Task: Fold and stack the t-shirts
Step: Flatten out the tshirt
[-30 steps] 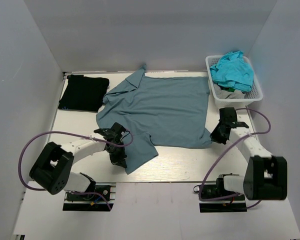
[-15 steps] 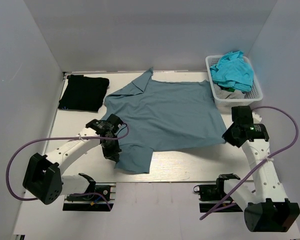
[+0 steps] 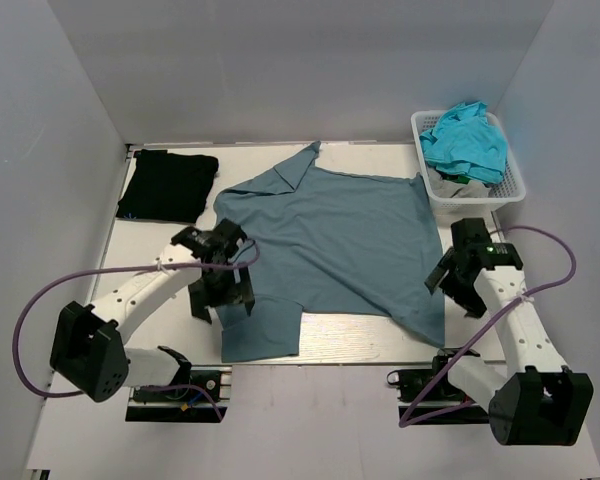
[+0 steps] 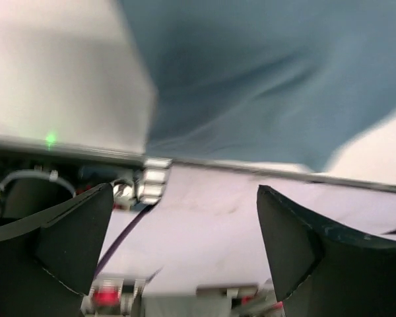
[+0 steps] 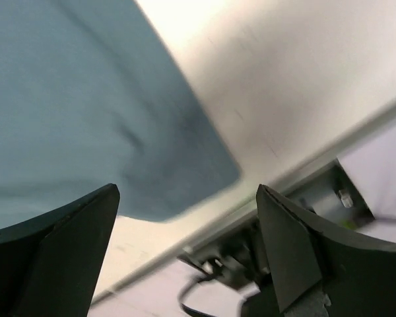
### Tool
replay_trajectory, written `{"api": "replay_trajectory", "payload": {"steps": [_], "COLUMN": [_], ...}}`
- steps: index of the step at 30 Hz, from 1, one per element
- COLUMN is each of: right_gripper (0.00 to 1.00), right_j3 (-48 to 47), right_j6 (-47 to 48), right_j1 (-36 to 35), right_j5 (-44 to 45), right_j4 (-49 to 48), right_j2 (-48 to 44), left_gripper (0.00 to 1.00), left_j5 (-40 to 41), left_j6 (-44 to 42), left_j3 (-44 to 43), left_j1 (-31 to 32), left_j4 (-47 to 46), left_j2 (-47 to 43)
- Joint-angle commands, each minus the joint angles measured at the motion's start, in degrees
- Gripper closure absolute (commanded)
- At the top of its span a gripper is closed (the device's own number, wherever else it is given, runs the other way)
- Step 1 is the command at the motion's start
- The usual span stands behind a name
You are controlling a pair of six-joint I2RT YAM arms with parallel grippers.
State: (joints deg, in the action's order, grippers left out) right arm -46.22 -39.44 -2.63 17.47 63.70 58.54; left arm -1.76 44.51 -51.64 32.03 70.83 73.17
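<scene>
A folded black t-shirt (image 3: pixel 167 186) lies at the far left corner of the table (image 3: pixel 145 250). The left pincer (image 3: pixel 223 298) (image 4: pixel 185 191) is over the near-left part of the slate-blue t-shirt (image 3: pixel 330 235), its fingers wide apart with nothing between them. That shirt lies spread across the middle of the table, one far corner turned over. The right pincer (image 3: pixel 455 292) (image 5: pixel 188 191), also spread and empty, is just beside the shirt's near-right corner. At far right, turquoise t-shirts (image 3: pixel 465 140) are heaped in a white basket (image 3: pixel 477 203).
</scene>
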Motion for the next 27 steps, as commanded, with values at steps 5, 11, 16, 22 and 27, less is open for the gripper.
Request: {"api": "replay_trajectory", "payload": {"steps": [5, 11, 16, 22, 27], "right_gripper": [0.10, 0.10, 0.10, 0.10, 0.10], "right_j3": [-11.3, -16.1, -23.4, -37.9, -48.6], "right_j6": [8.7, 14.6, 18.4, 17.6, 18.8], "right_j1": [-2.0, -8.3, -11.9, -12.0, -11.5], "right_j5": [-7.9, -9.1, -7.5, -6.0, -3.6], "right_j4": [-18.6, -29.4, -35.0, -33.5, -31.2], "right_j2": [5.7, 19.2, 35.0, 53.8, 66.0], "left_gripper": [0.00, 0.00, 0.00, 0.00, 0.00], "left_j5": [6.3, 10.0, 13.5, 8.5, 5.8], "left_j6": [-6.8, -11.6, -14.0, -15.9, -17.0], "left_j3": [-21.4, -46.9, -66.1, -72.4, -72.9], "left_j1": [-0.9, -3.2, -7.0, -11.8, -14.4], "left_j4": [-14.2, -13.9, -11.4, -15.3, -17.5], "left_j2": [12.5, 37.4, 55.8, 64.4, 66.9]}}
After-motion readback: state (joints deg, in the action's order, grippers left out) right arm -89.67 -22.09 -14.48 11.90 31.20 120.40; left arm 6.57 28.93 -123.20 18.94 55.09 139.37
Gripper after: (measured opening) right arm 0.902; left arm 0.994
